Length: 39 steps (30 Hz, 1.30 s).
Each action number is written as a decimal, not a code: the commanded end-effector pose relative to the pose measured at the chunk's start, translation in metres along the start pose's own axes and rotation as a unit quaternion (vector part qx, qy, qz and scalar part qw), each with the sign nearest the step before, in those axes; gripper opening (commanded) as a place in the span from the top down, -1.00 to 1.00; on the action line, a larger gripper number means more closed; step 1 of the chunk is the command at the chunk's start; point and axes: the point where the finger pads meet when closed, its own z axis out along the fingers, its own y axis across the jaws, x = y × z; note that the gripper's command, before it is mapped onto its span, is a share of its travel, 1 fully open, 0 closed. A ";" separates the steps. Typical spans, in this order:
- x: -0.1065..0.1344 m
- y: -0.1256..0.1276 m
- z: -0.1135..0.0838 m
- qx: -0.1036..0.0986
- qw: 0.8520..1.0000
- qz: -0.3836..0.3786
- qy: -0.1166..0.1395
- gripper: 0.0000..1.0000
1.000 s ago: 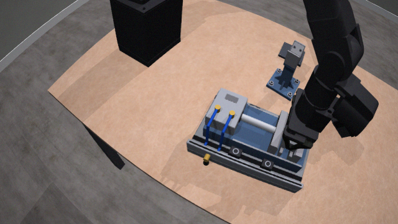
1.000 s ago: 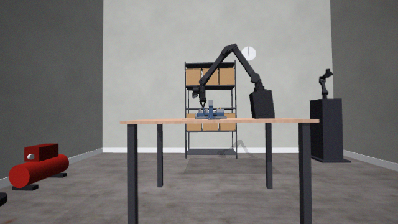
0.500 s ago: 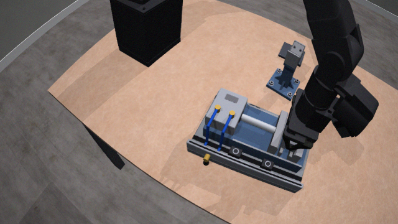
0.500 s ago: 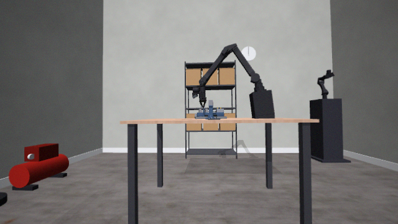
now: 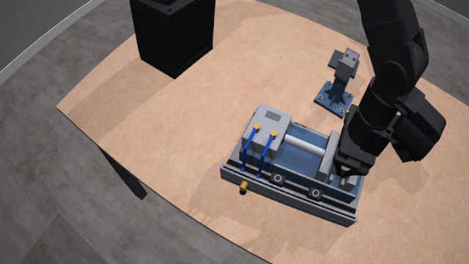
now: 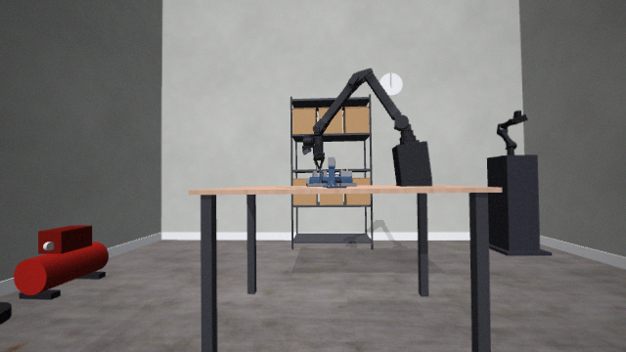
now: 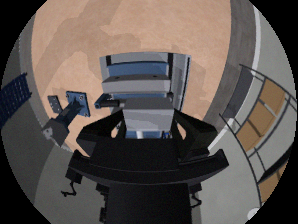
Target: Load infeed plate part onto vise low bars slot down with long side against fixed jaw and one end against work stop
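1. The black parallel hand (image 5: 346,174) (image 6: 319,166) (image 7: 148,110) is pointing down over the vise's jaw end, about four o'clock from the top view's centre.
2. Its fingers are standing apart, clamping the grey rectangular metal block (image 7: 148,104) across its ends.
3. Block is sitting between the fingers, over the blue-and-grey metal vise (image 5: 304,166) (image 6: 313,182) (image 7: 186,80); seating on the low bars: cannot tell.
4. In wrist view, the grey fixed jaw (image 7: 136,84) is lying toward twelve o'clock from the block; slot direction is hidden.
5. Blue metal stand (image 5: 338,89) (image 6: 332,177) (image 7: 70,111) is rising from the tan surface (image 5: 176,121) (image 6: 391,190) (image 7: 75,50), one o'clock from the vise in top view.

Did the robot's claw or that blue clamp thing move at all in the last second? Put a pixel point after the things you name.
Nothing visibly changed. The gripper (image 5: 349,173) (image 6: 319,166) (image 7: 148,110) is in the same place over the vise (image 5: 300,165) (image 6: 346,180) (image 7: 135,85), and the vise hasn't shifted either.
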 end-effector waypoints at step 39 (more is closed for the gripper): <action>-0.017 0.000 -0.002 0.005 1.000 0.000 -0.015 1.00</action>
